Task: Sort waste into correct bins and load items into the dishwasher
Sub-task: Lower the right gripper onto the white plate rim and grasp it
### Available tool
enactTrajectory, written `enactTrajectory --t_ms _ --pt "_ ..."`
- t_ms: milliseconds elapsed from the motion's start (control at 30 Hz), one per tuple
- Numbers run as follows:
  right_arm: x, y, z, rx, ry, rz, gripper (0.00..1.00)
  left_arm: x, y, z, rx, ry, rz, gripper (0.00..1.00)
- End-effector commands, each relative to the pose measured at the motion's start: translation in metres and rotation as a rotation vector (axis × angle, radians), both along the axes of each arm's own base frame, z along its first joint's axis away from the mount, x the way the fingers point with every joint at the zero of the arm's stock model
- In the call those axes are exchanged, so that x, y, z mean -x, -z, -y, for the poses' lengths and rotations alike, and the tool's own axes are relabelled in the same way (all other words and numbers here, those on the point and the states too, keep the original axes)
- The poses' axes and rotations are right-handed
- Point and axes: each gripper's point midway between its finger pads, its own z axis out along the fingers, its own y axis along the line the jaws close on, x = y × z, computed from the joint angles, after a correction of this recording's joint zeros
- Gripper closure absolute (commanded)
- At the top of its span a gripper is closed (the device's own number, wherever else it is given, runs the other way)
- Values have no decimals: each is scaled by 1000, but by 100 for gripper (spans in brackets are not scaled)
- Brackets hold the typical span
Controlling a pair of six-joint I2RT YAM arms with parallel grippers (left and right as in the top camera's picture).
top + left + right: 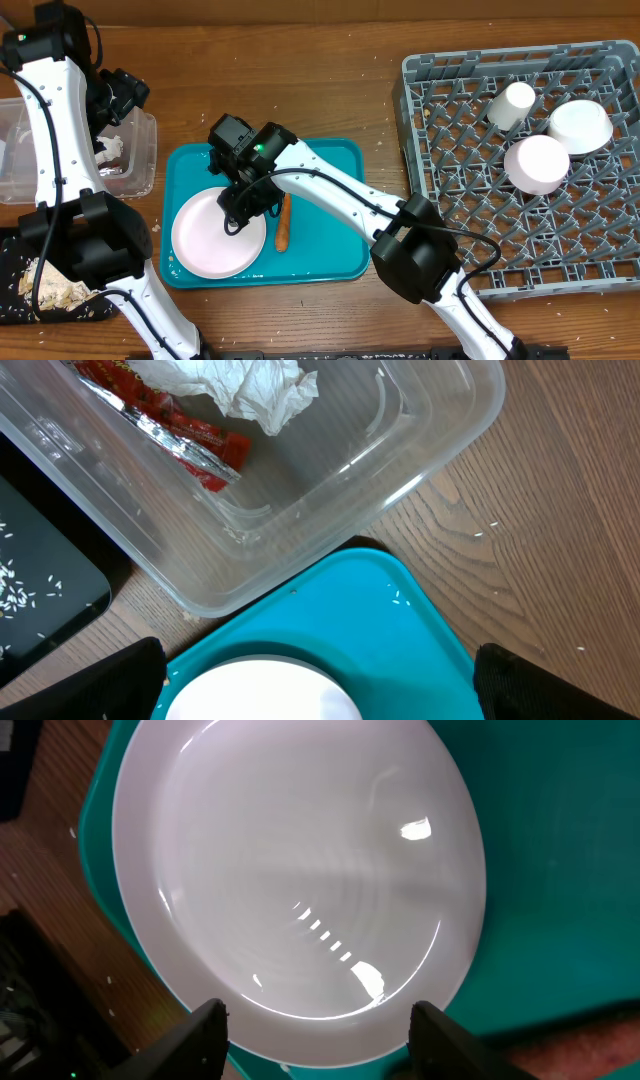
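Where plate [205,245] lies flat on teal tray [330,170] beside carrot [283,225], hovering with right fingers [200,1040] spread astride its rim, pinching nothing. Likely dish-loading step. Next: close on rim, lift, carry to grey rack [412,120]. Left fingers [100,680] spread wide near clear tub [420,420].

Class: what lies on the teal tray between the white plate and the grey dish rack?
An orange carrot lies beside the plate, on the side toward the rack; the overhead view shows it.

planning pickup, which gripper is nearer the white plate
Right. The right gripper is at the plate rim on the teal tray; the left gripper hovers by the clear tub.
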Motion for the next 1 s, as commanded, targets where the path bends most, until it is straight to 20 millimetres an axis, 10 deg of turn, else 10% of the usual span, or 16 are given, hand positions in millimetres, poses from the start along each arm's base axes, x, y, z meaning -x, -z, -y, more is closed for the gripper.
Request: enactTrajectory --t_ms 0,467,967 --pt "-7 16 4 48 6 33 41 2 -5 -3 -19 18 6 0" --pt "-17 60 15 154 21 60 49 2 -5 -3 -19 18 6 0" --pt "-12 52 26 208 66 10 96 2 -5 -3 -19 18 6 0"
